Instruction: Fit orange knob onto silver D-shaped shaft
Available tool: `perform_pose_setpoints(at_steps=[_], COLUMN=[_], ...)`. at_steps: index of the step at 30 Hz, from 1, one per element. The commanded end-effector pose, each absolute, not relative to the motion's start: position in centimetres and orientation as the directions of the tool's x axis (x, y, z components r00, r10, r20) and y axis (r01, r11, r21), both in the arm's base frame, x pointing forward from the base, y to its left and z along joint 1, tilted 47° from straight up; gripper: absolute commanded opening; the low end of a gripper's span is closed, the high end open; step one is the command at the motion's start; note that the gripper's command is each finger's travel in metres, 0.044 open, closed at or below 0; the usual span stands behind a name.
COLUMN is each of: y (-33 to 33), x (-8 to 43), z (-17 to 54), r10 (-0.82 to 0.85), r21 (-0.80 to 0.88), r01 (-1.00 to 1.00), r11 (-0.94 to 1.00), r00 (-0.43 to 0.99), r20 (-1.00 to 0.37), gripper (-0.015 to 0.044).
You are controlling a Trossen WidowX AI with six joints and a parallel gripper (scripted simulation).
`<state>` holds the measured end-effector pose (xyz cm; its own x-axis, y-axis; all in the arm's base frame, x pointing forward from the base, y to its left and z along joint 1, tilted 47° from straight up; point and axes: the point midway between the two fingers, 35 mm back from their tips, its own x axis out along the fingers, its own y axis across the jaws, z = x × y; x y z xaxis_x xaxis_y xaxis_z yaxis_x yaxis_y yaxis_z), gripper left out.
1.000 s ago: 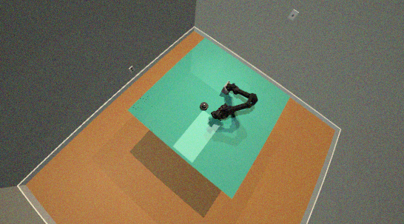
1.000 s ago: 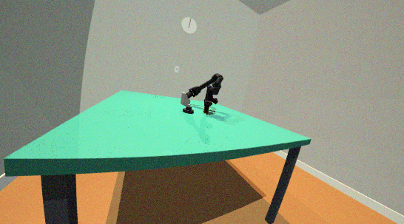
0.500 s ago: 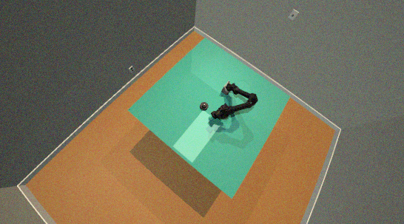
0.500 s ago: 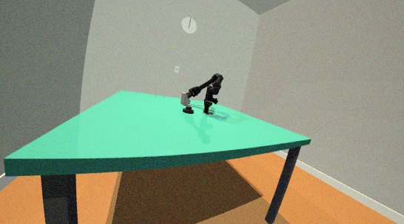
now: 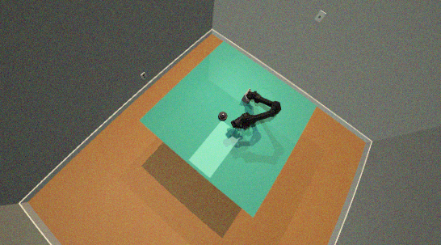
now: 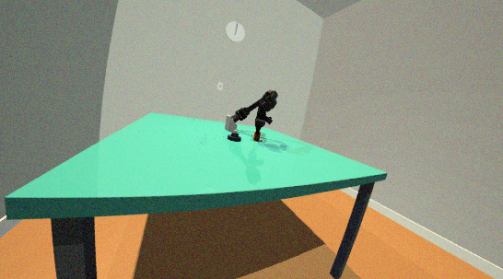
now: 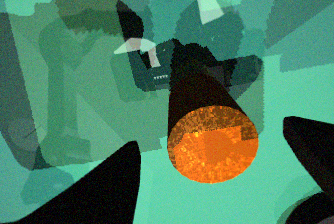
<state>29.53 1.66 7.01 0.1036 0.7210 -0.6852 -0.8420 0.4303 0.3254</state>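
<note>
We see the black gripper of the robot arm (image 5: 236, 124) (image 6: 257, 135) (image 7: 211, 137) with its two dark fingers standing wide apart, and it holds nothing. The round orange knob (image 6: 256, 136) (image 7: 212, 145) is on the turquoise table (image 5: 182, 102) (image 6: 161, 167) (image 7: 309, 95), between the fingers and not gripped by them. The dark round pedestal (image 5: 222, 116) (image 6: 234, 137) (image 7: 321, 210) stands near the knob, apart from it. We cannot tell where is the flat side of the knob's hole.

In top, looking down from high and far off. In exterior, looking across the counter (image 5: 182, 102) (image 6: 161, 162) (image 7: 156, 195) from past its edge. In wrist, looking down, very close. Sharing the arm (image 5: 275, 107) (image 6: 270, 98) in both far views.
</note>
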Motion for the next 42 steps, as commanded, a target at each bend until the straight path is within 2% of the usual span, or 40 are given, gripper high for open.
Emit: perform_pose_setpoints(at_steps=[1,42], y=[-1.3,3.0], x=[29.1,29.9], z=[9.9,5.7], r10=[0.719,0.718], r21=[0.313,0.312], r01=[-0.843,-0.843], r11=[0.437,0.437], r00=[0.118,0.119], r20=[-0.685,-0.686], gripper=[0.044,0.044])
